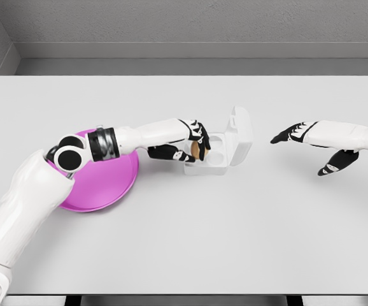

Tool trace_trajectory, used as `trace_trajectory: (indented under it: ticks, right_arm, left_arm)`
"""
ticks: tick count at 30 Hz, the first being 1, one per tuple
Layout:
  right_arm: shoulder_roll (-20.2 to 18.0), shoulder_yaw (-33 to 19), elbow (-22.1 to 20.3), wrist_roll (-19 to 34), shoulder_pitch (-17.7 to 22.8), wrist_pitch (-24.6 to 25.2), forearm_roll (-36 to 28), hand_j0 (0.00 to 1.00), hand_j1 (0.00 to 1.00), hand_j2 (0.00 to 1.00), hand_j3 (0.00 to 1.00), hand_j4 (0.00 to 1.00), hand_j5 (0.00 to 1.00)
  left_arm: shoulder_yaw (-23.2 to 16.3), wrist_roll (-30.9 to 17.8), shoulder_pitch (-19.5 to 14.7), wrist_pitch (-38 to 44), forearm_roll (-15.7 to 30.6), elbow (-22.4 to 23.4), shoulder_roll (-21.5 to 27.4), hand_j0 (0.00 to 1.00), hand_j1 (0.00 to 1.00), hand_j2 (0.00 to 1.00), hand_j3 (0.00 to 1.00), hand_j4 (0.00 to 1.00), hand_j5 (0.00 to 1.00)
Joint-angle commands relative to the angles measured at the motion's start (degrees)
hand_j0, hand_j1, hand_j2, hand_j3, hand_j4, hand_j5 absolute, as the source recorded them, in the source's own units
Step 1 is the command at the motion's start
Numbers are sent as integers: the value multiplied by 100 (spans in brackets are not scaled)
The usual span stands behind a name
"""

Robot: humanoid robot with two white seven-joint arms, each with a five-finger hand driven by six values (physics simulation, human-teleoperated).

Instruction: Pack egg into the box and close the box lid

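Observation:
A small white box (225,156) stands near the table's middle, its lid (240,135) up on the right side. My left hand (193,145) reaches over the box's left edge, fingers curled around a tan egg (195,150) held just above the open compartment. My right hand (311,145) hovers to the right of the box, a clear gap away, fingers spread and holding nothing.
A round magenta plate (111,182) lies left of the box, partly under my left forearm. The white table (184,242) extends wide in front and behind; a grey wall runs along its far edge.

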Motion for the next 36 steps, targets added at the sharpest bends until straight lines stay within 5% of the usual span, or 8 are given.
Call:
trace_trajectory:
  ticks: [1,13,18,36]
  right_arm:
    - [-7,-3,-2,-2,0,15,-37,100,100,100,100,100,100]
    - [-7,-3,-2,-2,0,15,-37,100,100,100,100,100,100]
    - [-7,-3,-10,-2,-9,15,-37,100,100,100,100,100,100]
    - [-16,-3,-2,-2,-9,15,-37,100,100,100,100,100,100]
  left_arm:
    - [2,6,0,19,42,-18,7,38,38,38,38,38,38]
    - [2,6,9,19,33,-18,-1,39,39,39,39,39,39]
    - [2,6,9,19,7,-18,-1,54,54,54,54,54,54]
    - [11,6,-27,19,-37,-1,-1,64,64,64,64,64,64]
